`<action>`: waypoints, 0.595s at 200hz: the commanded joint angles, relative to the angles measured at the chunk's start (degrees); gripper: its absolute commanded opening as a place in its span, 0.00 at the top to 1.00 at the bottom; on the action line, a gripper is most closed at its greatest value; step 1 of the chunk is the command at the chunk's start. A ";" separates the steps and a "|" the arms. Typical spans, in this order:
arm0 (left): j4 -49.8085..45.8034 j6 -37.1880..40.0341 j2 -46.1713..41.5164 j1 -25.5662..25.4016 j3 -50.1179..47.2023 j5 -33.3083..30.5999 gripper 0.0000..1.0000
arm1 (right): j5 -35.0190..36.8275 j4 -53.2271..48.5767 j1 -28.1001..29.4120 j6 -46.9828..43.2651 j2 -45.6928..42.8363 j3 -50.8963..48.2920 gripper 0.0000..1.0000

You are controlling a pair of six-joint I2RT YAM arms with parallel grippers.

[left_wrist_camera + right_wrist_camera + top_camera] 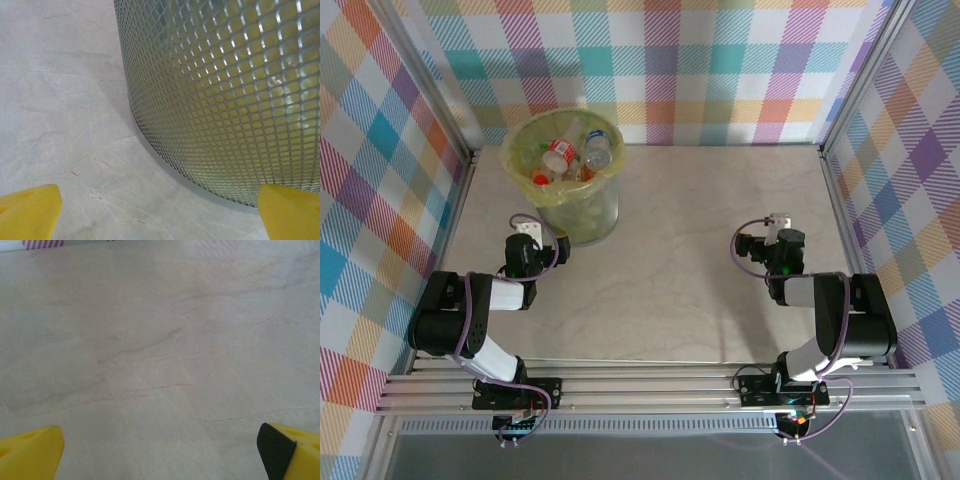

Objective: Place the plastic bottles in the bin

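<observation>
Left claw and right claw gape empty, left just beside the bottle-filled bin.

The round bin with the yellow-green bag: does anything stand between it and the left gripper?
Nothing visible does. Bare pale marble-patterned table lies between the open left gripper and the round mesh-walled bin lined with a yellow-green bag. The crushed clear plastic bottles lie inside it.
</observation>
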 commanded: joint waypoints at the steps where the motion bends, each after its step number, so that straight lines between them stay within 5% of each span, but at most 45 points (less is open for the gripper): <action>1: 0.77 0.49 0.14 0.78 1.21 0.92 0.00 | -4.68 3.77 -0.59 -0.77 0.70 0.71 0.00; 64: 0.79 0.48 0.07 0.78 1.21 0.89 0.00 | -10.43 5.46 -1.27 -2.11 1.09 0.13 0.00; 119: 0.70 0.55 0.15 0.78 1.24 0.92 0.00 | -6.56 4.60 -1.27 -0.98 1.00 0.45 0.00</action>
